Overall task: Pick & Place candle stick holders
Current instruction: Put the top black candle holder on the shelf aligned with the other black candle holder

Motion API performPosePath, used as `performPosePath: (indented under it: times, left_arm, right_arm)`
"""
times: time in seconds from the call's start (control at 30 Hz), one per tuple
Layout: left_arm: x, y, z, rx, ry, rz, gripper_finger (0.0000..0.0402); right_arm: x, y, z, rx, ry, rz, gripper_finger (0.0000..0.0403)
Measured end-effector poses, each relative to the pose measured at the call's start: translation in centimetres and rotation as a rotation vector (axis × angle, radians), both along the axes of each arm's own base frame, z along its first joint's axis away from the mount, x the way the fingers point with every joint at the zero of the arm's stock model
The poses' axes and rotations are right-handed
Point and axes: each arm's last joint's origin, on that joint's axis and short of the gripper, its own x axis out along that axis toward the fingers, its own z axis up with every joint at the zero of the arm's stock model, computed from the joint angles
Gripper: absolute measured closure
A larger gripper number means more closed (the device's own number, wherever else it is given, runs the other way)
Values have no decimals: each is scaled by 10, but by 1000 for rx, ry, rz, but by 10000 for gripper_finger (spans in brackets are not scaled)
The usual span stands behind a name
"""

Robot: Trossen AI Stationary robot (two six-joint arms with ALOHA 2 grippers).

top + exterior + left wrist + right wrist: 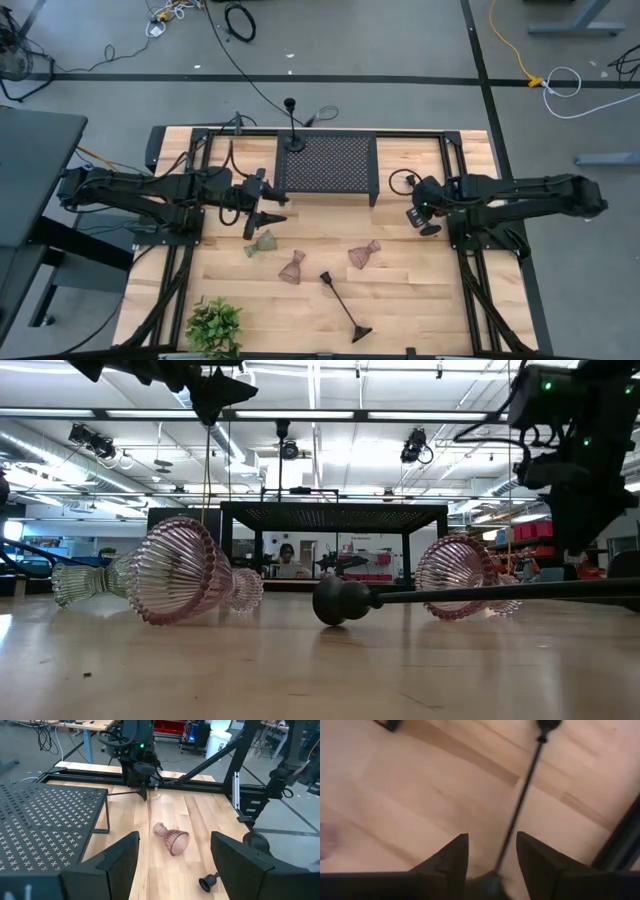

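Nearby, plant [214, 326] beside fallen black holder [345, 306]

1. The high view looks straight down from well above, taking in the whole wooden table [420, 290], both arms and the floor around.
2. The low view sits at table-top height, level across the boards, close to a pink glass holder [185, 570] lying on its side, with the room behind.
3. The left wrist view faces across the table toward the right arm [135, 750]; it shares the perforated black stand [40, 825] with the high view.
4. The right wrist view points steeply down, close to the boards.
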Motion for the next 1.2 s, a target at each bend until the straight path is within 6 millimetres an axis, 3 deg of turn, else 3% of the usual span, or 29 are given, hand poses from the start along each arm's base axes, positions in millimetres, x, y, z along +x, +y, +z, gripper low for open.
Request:
performPosePath:
  times: [0.27,0.8,1.0,1.2]
  left_arm:
    - [0,0,0,3,0,0,154]
    - [0,0,-2,3,17,0,154]
    - [0,0,-2,3,17,0,154]
    - [0,1,-2,6,22,17,154]
  right_arm:
    - [5,-15,-23,-36,-49,-60,201]
    - [20,-42,-55,-56,20,-39,229]
    - [21,-47,-62,-48,56,-45,264]
    - [24,-51,-62,-54,17,-37,353]
